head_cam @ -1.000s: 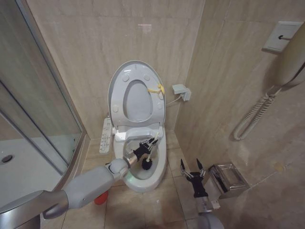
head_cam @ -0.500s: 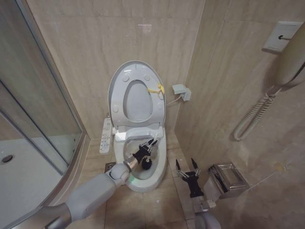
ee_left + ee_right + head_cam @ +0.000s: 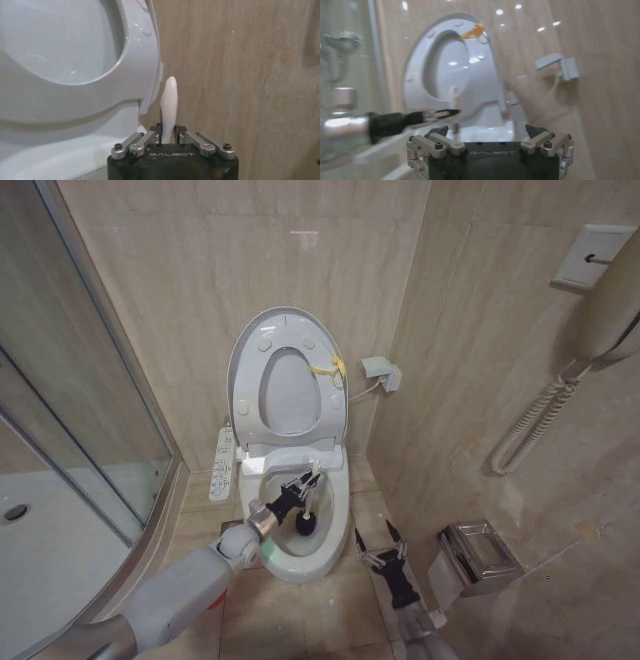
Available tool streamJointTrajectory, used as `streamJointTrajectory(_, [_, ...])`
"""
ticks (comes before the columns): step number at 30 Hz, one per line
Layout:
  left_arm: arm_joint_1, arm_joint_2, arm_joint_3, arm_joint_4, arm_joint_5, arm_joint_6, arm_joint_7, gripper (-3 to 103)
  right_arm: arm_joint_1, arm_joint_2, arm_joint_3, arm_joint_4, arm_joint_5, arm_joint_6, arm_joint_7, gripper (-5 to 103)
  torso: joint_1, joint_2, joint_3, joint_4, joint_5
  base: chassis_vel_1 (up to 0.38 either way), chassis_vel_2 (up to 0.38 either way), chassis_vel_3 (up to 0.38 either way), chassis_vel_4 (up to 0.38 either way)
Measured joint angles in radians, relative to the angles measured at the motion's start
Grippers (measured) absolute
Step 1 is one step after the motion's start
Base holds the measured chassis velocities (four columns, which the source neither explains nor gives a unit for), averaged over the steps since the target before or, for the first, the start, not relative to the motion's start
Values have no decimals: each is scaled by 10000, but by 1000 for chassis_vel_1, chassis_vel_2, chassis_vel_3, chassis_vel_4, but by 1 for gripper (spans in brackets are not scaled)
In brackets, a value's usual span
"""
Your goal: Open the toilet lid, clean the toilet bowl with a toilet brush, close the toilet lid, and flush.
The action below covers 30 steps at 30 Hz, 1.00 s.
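Jaws of the left gripper (image 3: 300, 489) clamp the toilet brush (image 3: 309, 510) handle; its dark head sits down inside the toilet bowl (image 3: 335, 530), bristles indistinct. The toilet lid (image 3: 247, 350) stands raised behind the bowl. Right gripper (image 3: 378, 545) hangs spread beside the bowl, arm reaching from below.

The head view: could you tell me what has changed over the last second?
The right gripper, open and empty, has drifted left toward the toilet bowl. The left gripper stays shut on the toilet brush, whose dark head is still inside the bowl; its arm has swung slightly left at the elbow. The toilet lid remains raised against the wall.
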Motion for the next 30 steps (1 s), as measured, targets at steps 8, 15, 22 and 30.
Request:
streamJointTrajectory(8, [-65,-41,111,46,-48,-17,86,17,-166,-556,57,700,417,76,-465,100,0,0,0,5,1,0,0,0,0])
streamJointTrajectory(15, [-64,-98,226,89,-42,28,-28,17,-289,-906,77,2392,584,-348,740,100,0,0,0,5,2,0,0,0,0])
streamJointTrajectory(22, [-223,-360,301,-7,12,12,-90,17,-125,-1159,387,3692,570,-831,1509,100,0,0,0,7,1,0,0,0,0])
streamJointTrajectory(30, [146,-481,212,627,281,-234,8,17,115,-918,610,3647,531,-857,1256,100,0,0,0,9,1,0,0,0,0])
